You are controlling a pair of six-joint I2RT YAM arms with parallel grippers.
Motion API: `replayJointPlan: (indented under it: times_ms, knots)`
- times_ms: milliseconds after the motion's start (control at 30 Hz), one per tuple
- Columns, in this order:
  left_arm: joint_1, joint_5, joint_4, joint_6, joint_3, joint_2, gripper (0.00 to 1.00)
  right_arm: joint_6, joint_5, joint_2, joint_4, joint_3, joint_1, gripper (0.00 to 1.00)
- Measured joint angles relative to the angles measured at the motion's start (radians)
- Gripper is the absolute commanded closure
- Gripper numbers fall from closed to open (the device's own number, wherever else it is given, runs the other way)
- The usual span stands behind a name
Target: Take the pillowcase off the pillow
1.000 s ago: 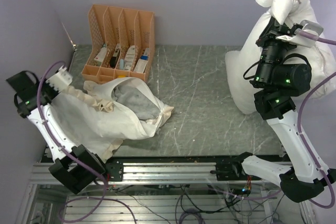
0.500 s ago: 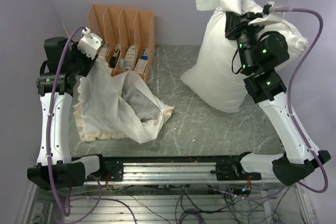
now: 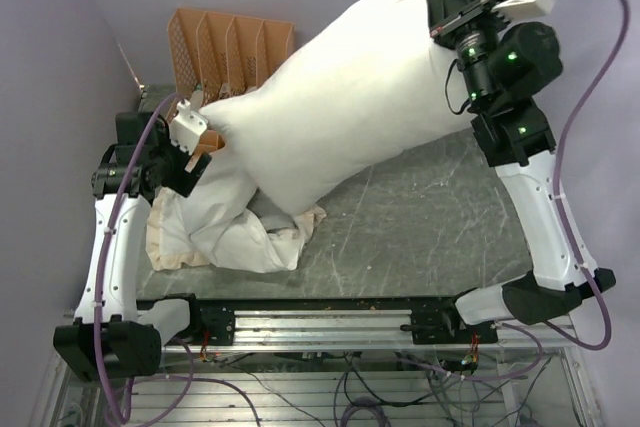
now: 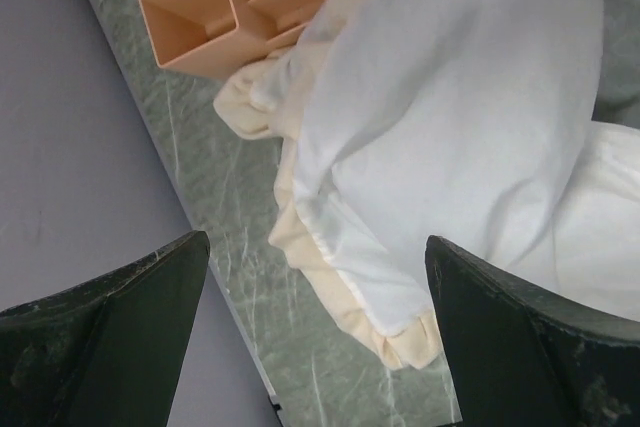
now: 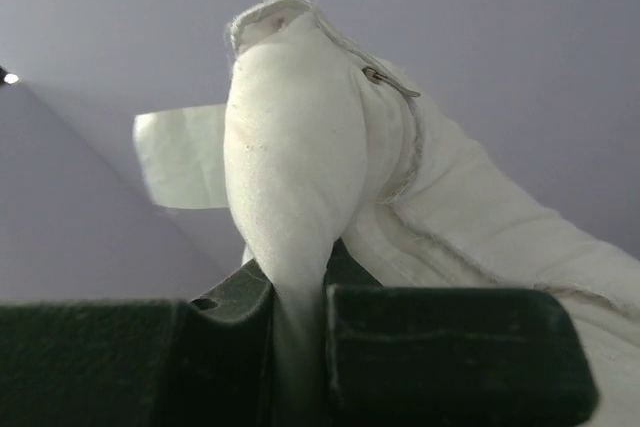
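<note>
The plump white pillow (image 3: 340,97) hangs slantwise above the table, its low corner over the pillowcase. My right gripper (image 3: 455,22) is high at the back right, shut on the pillow's top corner (image 5: 290,167), which is pinched between the dark fingers (image 5: 450,347) of that gripper (image 5: 300,297). The pillowcase (image 3: 225,232) lies in a crumpled heap at the table's left, with its cream frill (image 4: 335,292) along the edge. My left gripper (image 3: 192,157) hovers over that heap. In the left wrist view this gripper (image 4: 320,347) is wide open, with nothing between its fingers.
An orange desk organizer (image 3: 225,42) stands at the back left, partly behind the pillow, and its compartments (image 4: 230,17) sit just beyond the pillowcase. The grey marble table (image 3: 420,227) ends at purple walls on the left and back. A metal rail runs along the near edge.
The left gripper has opened and let go of the pillowcase, which dropped into a heap. The right arm has swung the pillow leftward, out over the table.
</note>
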Motion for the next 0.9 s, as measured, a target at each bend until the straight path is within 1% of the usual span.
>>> replayJointPlan:
  times_ms: [67, 133, 267, 300, 333, 367, 433, 467, 500, 633, 700, 767, 833, 900]
  knots:
    - [0.000, -0.008, -0.013, 0.000, -0.021, -0.031, 0.00, 0.041, -0.010, -0.002, -0.008, -0.072, -0.020, 1.00]
    - [0.000, -0.010, -0.022, 0.000, -0.033, -0.063, 0.00, 0.082, -0.036, -0.020, -0.006, -0.193, -0.071, 1.00]
    - [0.000, 0.000, -0.031, -0.021, -0.038, -0.109, 0.00, 0.186, -0.114, -0.046, 0.016, -0.488, -0.270, 1.00]
    - [0.000, 0.004, -0.031, -0.030, -0.039, -0.116, 0.00, 0.206, -0.121, -0.047, 0.031, -0.571, -0.321, 0.94]
    - [0.000, 0.009, -0.028, -0.040, -0.042, -0.125, 0.00, 0.217, -0.120, -0.047, 0.039, -0.645, -0.364, 0.83]
    - [0.000, 0.013, -0.027, -0.050, -0.045, -0.132, 0.00, 0.220, -0.110, -0.042, 0.039, -0.712, -0.397, 0.67]
    - [0.000, 0.018, -0.021, -0.074, -0.059, -0.151, 0.00, 0.214, -0.097, -0.031, 0.035, -0.806, -0.423, 0.24]
    - [0.000, 0.020, -0.014, -0.085, -0.066, -0.162, 0.00, 0.209, -0.092, -0.026, 0.031, -0.828, -0.424, 0.05]
    - [0.000, 0.021, -0.004, -0.099, -0.075, -0.173, 0.00, 0.192, -0.090, -0.019, 0.028, -0.840, -0.422, 0.01]
    - [0.000, 0.021, 0.048, -0.154, -0.111, -0.213, 0.00, 0.116, -0.046, -0.008, 0.031, -0.844, -0.411, 0.00]
    - [0.000, 0.017, 0.078, -0.182, -0.130, -0.227, 0.00, 0.087, 0.016, -0.019, 0.033, -0.860, -0.406, 0.00]
    - [0.002, 0.009, 0.114, -0.212, -0.153, -0.240, 0.00, 0.060, 0.124, -0.057, 0.024, -0.906, -0.400, 0.00]
    - [0.003, -0.002, 0.153, -0.239, -0.177, -0.254, 0.00, 0.030, 0.259, -0.121, 0.014, -0.967, -0.397, 0.00]
    - [0.008, -0.012, 0.196, -0.268, -0.202, -0.270, 0.00, 0.008, 0.359, -0.183, 0.009, -1.016, -0.396, 0.00]
